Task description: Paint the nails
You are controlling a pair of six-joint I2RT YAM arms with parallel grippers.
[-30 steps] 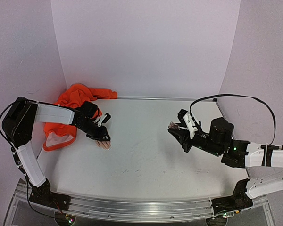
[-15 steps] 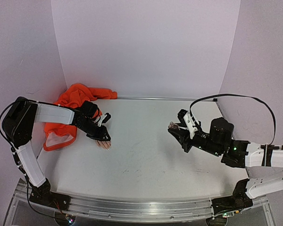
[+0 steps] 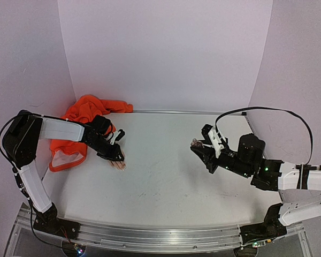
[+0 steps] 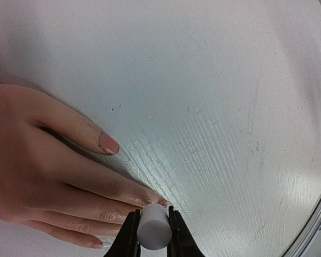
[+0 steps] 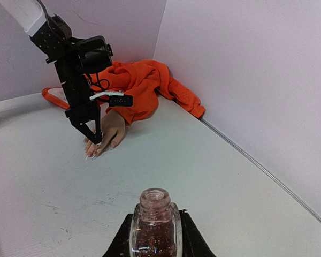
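The flesh-coloured mannequin hand (image 4: 37,176) lies flat on the table, its orange sleeve (image 3: 80,115) trailing to the back left. One nail (image 4: 108,144) looks pink, and another nail (image 4: 162,202) shows red just beyond the pale brush cap (image 4: 152,235). My left gripper (image 4: 153,215) is shut on that cap, right over the fingertips (image 3: 119,166); the brush itself is hidden below the cap. My right gripper (image 5: 155,238) is shut on an open glass bottle (image 5: 154,206) of glittery reddish polish, held upright at the right side of the table (image 3: 196,142).
White walls close in the table at the back and both sides. The crumpled orange fabric (image 5: 142,80) fills the back left corner. A metal rail (image 3: 150,238) runs along the near edge, and a black cable (image 3: 267,110) arcs over the right arm.
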